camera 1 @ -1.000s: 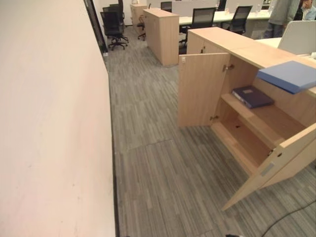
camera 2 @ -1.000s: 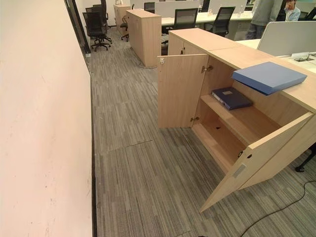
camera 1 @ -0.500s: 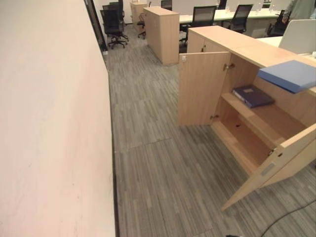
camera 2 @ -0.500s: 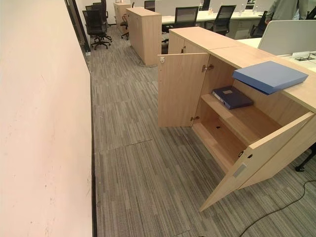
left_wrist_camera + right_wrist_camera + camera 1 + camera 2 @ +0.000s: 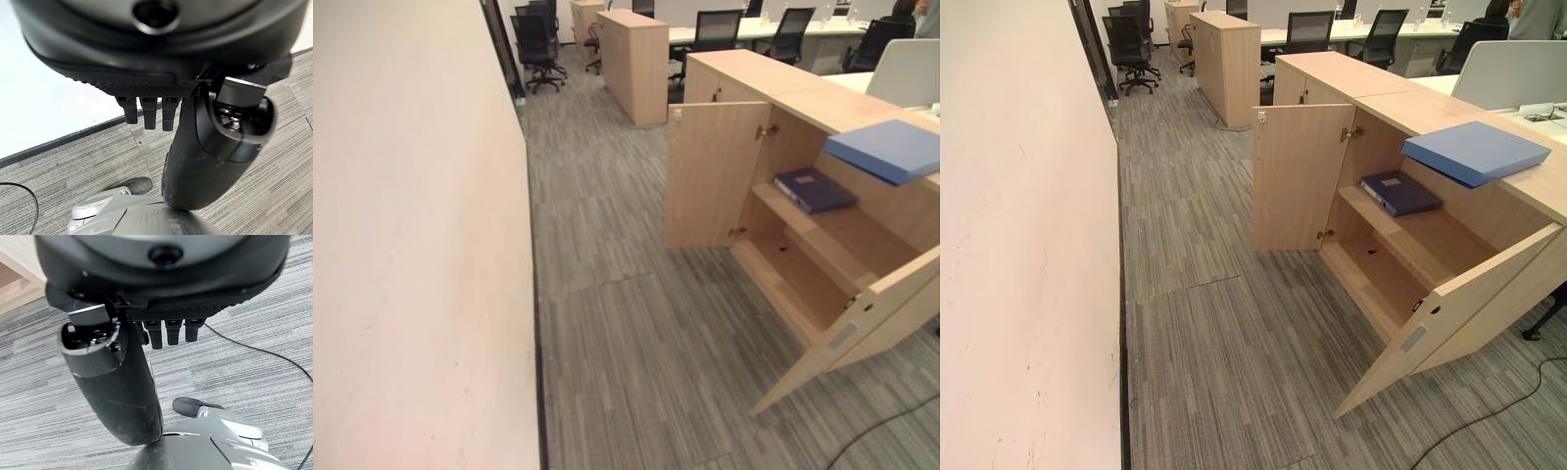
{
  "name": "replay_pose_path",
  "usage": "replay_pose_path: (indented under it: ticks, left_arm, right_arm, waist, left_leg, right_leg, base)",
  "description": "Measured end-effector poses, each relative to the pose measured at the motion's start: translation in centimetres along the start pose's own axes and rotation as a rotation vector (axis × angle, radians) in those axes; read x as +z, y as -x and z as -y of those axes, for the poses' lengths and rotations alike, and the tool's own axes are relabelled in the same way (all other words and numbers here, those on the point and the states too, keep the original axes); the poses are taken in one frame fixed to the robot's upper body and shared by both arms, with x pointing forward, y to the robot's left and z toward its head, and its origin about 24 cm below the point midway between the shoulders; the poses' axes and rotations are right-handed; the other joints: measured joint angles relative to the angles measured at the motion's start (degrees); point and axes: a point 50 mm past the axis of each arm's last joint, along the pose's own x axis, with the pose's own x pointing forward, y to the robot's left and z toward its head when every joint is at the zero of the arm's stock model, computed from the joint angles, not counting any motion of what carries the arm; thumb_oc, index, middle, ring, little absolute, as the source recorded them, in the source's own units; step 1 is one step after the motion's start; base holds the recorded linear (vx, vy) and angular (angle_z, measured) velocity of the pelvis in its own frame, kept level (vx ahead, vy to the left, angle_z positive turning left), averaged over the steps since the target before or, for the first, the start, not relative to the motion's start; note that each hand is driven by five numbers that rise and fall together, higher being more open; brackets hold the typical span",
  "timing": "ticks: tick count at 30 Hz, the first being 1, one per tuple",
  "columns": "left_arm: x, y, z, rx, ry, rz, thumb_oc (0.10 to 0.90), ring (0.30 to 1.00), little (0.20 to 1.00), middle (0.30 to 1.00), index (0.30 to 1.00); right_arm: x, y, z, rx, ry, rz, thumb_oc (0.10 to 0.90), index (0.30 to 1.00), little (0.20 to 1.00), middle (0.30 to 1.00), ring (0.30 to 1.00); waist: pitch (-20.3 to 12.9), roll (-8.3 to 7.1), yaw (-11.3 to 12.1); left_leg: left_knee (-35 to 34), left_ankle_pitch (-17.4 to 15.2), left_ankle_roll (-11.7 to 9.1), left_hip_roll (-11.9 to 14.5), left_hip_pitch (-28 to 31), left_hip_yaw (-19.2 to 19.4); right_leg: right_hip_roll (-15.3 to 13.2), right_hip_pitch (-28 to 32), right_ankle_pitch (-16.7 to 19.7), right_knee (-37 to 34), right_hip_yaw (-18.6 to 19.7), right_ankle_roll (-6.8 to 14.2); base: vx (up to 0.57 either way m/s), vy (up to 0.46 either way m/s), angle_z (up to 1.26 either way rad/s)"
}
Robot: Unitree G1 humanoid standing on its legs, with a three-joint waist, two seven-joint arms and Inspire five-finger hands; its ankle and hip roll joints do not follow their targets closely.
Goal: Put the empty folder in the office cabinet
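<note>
Both hands hang over grey striped carpet (image 5: 1224,372), the left hand (image 5: 161,93) and right hand (image 5: 161,318) each with straight, relaxed fingers holding nothing. Beyond, the office cabinet (image 5: 1410,264) stands with both doors swung wide; a dark blue folder (image 5: 1400,193) lies on its upper shelf. The light blue folder (image 5: 1474,152) rests on the cabinet top, overhanging the front edge. Office chairs (image 5: 1131,44) stand farther back.

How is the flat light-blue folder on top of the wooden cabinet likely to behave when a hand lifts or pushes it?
The flat light-blue folder looks like a stiff board: it juts past the edge of the wooden cabinet without sagging. Thin and reportedly empty, it is probably light. Its smooth cover would likely slide when pushed, and could tip off the edge it overhangs.
</note>
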Motion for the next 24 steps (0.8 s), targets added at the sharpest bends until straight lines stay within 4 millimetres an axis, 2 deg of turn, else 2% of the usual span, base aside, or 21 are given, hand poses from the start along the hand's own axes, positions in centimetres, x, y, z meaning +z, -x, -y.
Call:
replay_pose_path:
  ticks: [7,24]
  left_arm:
    - [-0.06,0.01,0.0,0.007,-0.002,-0.002,0.8,0.9,0.9,0.9,0.9]
    - [0.48,-0.09,-0.17,0.009,-0.004,0.008,0.8,0.9,0.9,0.9,0.9]
  right_arm:
    - [-0.35,0.04,-0.15,-0.019,0.158,-0.012,0.8,0.9,0.9,0.9,0.9]
    - [-0.54,0.02,-0.11,0.011,0.245,-0.037,0.8,0.9,0.9,0.9,0.9]
  waist:
    - [0.0,-0.01,0.1]
    - [1.4,-0.05,0.1]
  left_leg:
    - [0.0,0.0,0.0,0.0,0.0,0.0]
    - [0.0,0.0,-0.3,0.1,-1.0,-1.4]
  right_leg:
    - [0.0,0.0,0.0,0.0,0.0,0.0]
    - [0.2,-0.4,-0.5,0.1,-1.4,-0.3]
  base:
    - [0.0,0.0,0.0]
    - [0.02,-0.038,0.04]
